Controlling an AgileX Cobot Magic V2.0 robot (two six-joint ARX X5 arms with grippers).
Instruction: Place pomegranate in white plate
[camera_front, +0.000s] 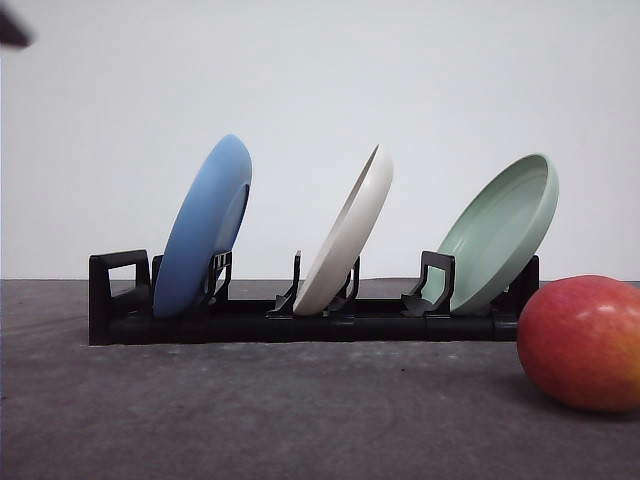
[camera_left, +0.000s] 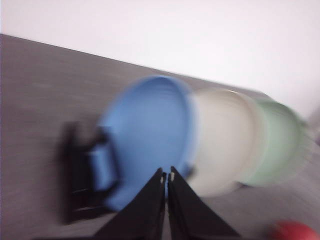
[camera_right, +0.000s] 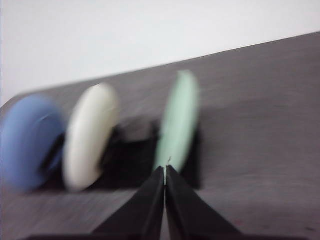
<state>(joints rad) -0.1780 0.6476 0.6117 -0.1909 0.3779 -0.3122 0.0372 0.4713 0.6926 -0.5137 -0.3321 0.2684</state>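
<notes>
Three plates stand on edge in a black rack (camera_front: 300, 322) at the back of the dark table (camera_front: 250, 420), seen from the front L to R: blue plate (camera_front: 205, 228), white plate (camera_front: 348, 232) in the middle slot, pale green plate (camera_front: 500, 232); all tilt the same way, tops leaning R. Pomegranate (camera_front: 582, 343) sits on the table at far R, nearer the camera than the rack, just in front of and beside the green plate's end, partly cut by the frame edge; so fruit is on the R arm's side, well apart from the white plate, which lies to its L and further back.

Left gripper (camera_left: 166, 176): fingers pressed together, nothing held; wrist pic blurred, aimed at the blue plate, w/ a red blob (camera_left: 295, 231) low in the corner, prob. the fruit. Right gripper (camera_right: 165, 171): also closed tip to tip, empty; aimed at the green plate's rim, pic blurred too.

Judgement: R arm looks nearer for the pick; fruit is round, so no long axis to line up w/; plate upright in the rack, so prob. needs laying flat first.
</notes>
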